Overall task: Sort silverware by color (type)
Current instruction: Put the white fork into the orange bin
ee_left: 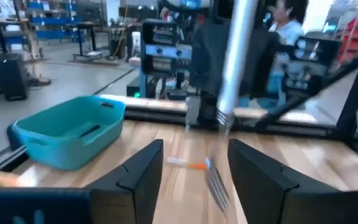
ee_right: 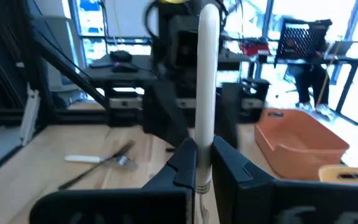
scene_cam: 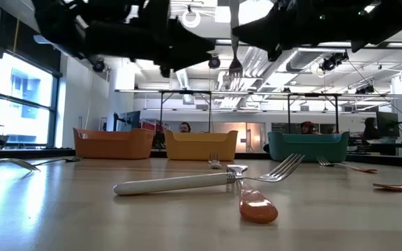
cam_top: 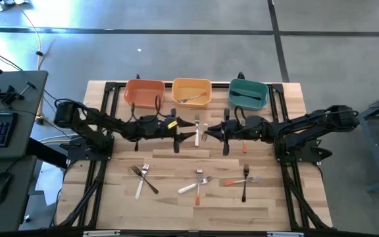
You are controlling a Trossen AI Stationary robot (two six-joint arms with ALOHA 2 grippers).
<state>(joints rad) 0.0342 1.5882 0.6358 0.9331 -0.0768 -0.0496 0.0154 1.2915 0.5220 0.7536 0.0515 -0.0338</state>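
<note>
The right jaws [ee_right: 197, 163] are pinched shut on a white-handled fork [ee_right: 205, 74] near where handle meets metal, holding it upright above the middle of the desk [cam_top: 176, 201], tines hanging down. The left jaws [ee_left: 194, 171] stand wide apart right opposite, holding nothing, the same fork just in front of them. This looks like a handover between arms, and the grip now sits with the right side. To do it well, the left jaws should close on the fork, and the right should then let go before the left swings toward a bin. The orange bin [cam_top: 144, 93], yellow bin [cam_top: 191, 91] and teal bin [cam_top: 249, 93] lie just beyond both jaws; other forks [cam_top: 199, 182] lie on the desk mostly in front of them.
</note>
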